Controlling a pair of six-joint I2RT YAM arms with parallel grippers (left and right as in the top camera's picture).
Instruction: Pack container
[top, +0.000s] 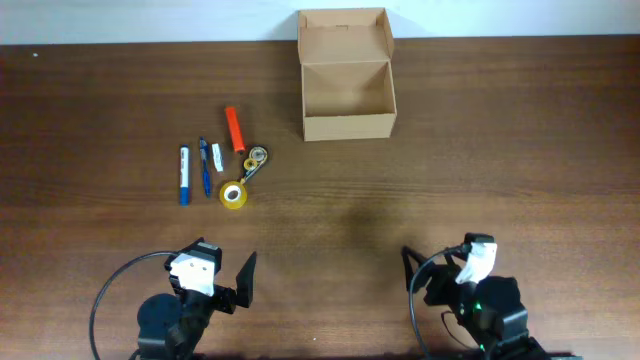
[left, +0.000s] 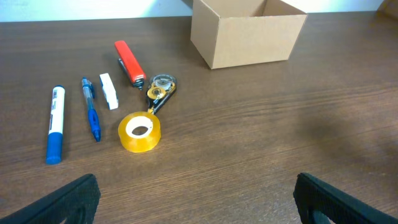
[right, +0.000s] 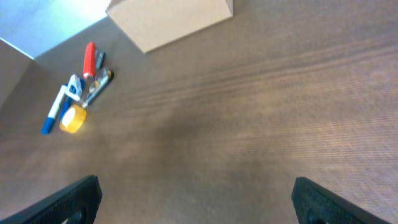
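Box open, lid back, on far tabletop. Pens and tape lie to its left, apart. Left tool, right tool: both spread wide, gripping nothing.

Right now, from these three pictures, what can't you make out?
- Container: both wrist views cut off its lid and inside at the top edge; only overhead shows them whole.
- Blue marker: label print too small to read in any view.
- Stationery cluster: right wrist view, blurred and overlapping.
- Left tool, right tool: wrist views show only fingertips; the bottom edge cuts the rest.
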